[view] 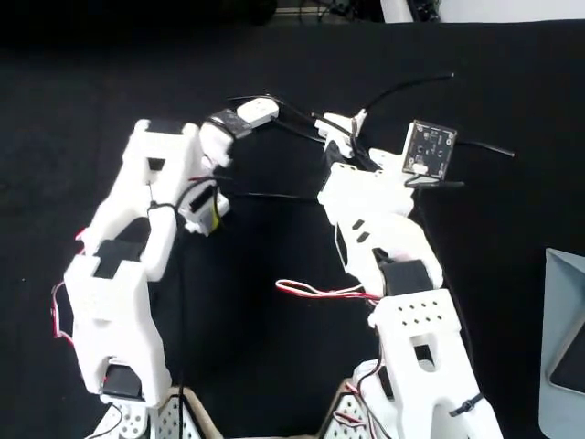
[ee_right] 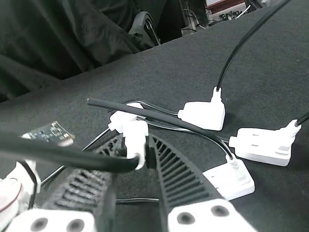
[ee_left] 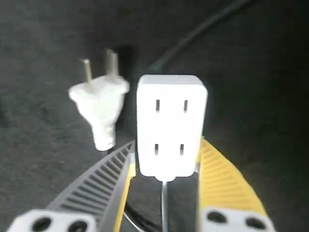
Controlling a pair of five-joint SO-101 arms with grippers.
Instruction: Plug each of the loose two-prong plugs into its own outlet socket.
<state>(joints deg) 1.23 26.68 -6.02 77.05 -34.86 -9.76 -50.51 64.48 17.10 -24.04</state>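
The white outlet block [ee_left: 171, 125], two pairs of slots facing up, sits between the grey and yellow fingers of the left tool [ee_left: 166, 146]. Just beside it, a loose white two-prong plug [ee_left: 99, 104] lies on the black surface [ee_left: 260, 72], not touching it. The right tool [ee_right: 131, 144] is closed on a second white plug [ee_right: 133, 129]. Four more white outlet pieces [ee_right: 205, 113] lie nearby, and a small circuit board [view: 430, 148] is mounted on that arm.
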